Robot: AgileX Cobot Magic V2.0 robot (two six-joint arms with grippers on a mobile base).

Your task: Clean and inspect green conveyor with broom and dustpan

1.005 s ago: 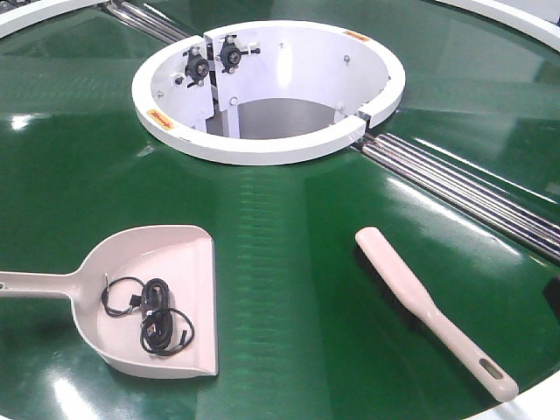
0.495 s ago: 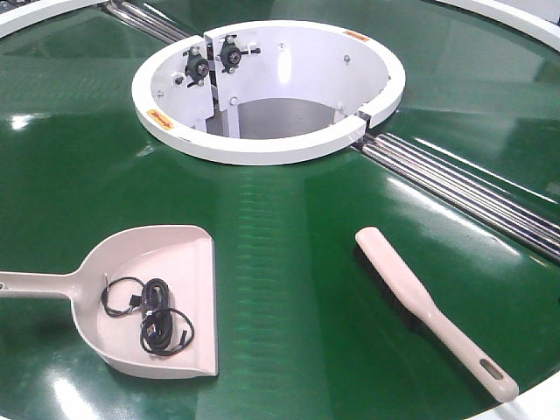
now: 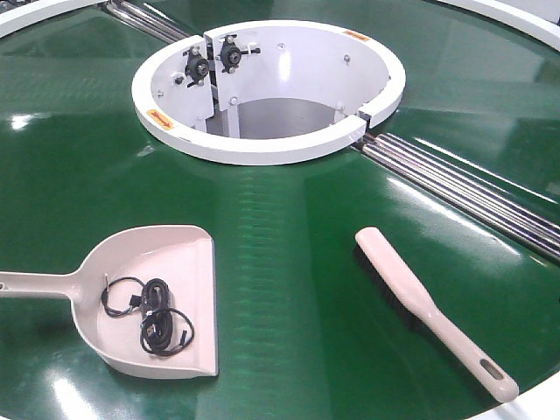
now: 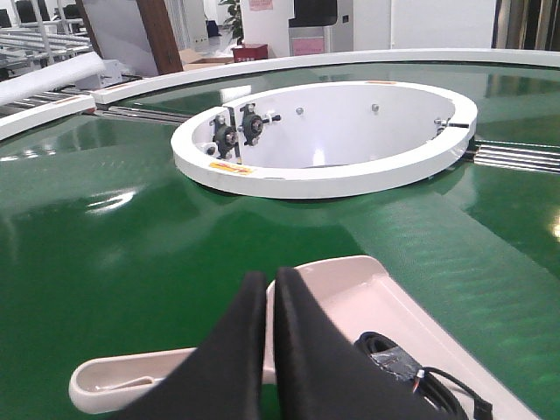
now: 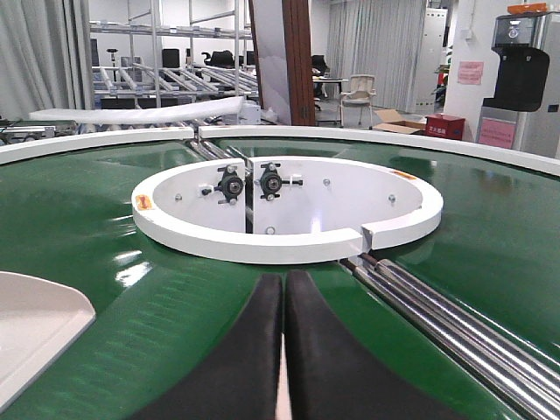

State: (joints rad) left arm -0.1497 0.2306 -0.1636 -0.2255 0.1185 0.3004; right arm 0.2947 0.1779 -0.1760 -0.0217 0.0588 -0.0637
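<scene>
The pale pink-beige plastic dustpan [image 3: 149,302] holds black cable scraps [image 3: 153,317] near the glossy green conveyor [image 3: 289,262]'s near edge, apparently swept up. The matching black-bristled broom [image 3: 429,311] lies apart; both grippers' [image 4: 262,350] [image 5: 283,350] jaws are together, empty.

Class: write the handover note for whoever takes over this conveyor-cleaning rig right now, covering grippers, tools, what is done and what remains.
Left gripper: shut, empty, above the dustpan handle.
Right gripper: shut, empty, high over the green conveyor.
Dustpan lies flat on the belt, left of centre, handle pointing left; black cables sit inside it.
Broom lies on the belt to the right, apart from the pan, handle toward the near edge.
Done: cable debris is in the pan; no loose debris visible on the belt.
Left: lifting and emptying the pan, inspecting the belt.
</scene>
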